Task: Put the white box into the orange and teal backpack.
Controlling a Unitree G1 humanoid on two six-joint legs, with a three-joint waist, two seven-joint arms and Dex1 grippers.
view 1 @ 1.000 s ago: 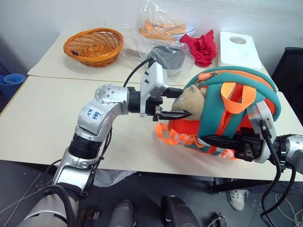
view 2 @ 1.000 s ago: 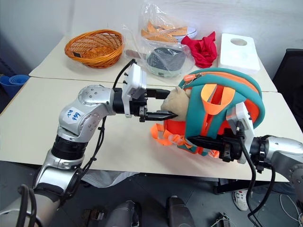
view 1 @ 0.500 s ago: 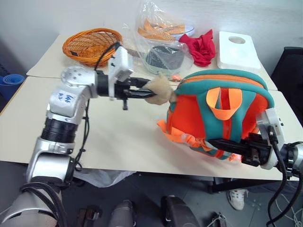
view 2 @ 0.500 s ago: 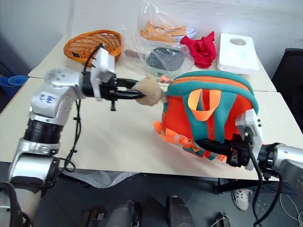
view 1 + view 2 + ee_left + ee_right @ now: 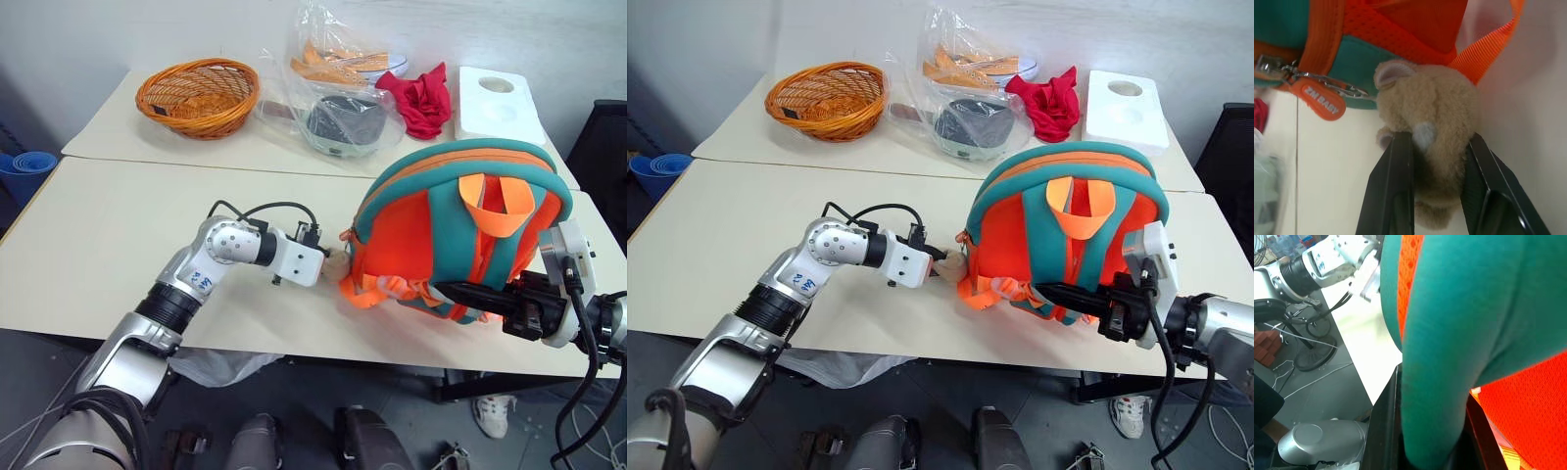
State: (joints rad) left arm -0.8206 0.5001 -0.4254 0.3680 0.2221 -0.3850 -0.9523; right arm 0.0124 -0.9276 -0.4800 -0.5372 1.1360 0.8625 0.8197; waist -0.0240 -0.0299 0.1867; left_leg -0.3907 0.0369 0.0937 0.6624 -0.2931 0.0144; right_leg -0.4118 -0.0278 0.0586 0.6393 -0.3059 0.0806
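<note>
Right end effector (image 5: 460,291) at 4 o'clock clamped on a teal strap (image 5: 1449,357), left end effector (image 5: 1435,161) gripping the plush toy (image 5: 1432,117), backpack (image 5: 460,225) upright on the counter (image 5: 118,225), basket (image 5: 198,96) at 11 o'clock.

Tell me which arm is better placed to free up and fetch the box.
Probably the left: the left gripper pinches just the plush toy, while the right gripper clamps the backpack strap, holding it upright.

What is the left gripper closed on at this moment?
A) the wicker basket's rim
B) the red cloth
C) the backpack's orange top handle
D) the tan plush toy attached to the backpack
D: in the left wrist view the two black fingers pinch the tan plush toy beside the backpack.
</note>
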